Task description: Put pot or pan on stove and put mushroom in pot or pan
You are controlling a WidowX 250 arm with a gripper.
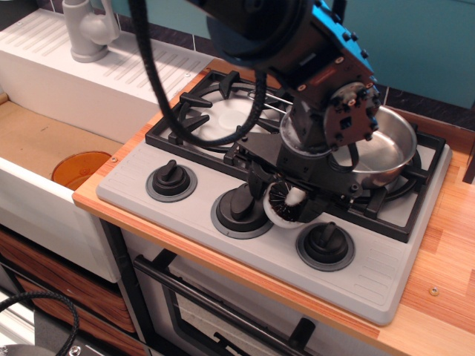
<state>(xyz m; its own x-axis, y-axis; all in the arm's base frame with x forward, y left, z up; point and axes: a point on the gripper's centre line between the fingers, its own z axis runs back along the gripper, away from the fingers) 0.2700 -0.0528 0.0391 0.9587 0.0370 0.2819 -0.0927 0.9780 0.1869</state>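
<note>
The mushroom (288,205) sits right under the gripper (291,202), on the grey front panel of the stove (386,278) between the middle knob (240,208) and the right knob (325,243), just ahead of the grate's front edge. It lies upside down: dark gills face up and the short white stem points up, tilted a little toward the wrist. That upright stem is its long axis, and the black fingers (260,174) come down around the cap from above and behind. From here I cannot tell whether they are pressing on the cap or only bracketing it; dark parts sit close on both sides, but no clear contact shows.

The pot (382,152) is on the right-hand burner (397,185), behind and to the right of the mushroom, empty and shiny, its rim partly hidden by the wrist. So the first half of the job looks done, and the pickup is the step in hand.

The single arm reaches in from the upper left, cables looping over the left burner (223,119), with the wrist bent steeply down over the stove's front edge. The way to the pot runs up and back to the right, over the grate bars and the near rim.
</note>
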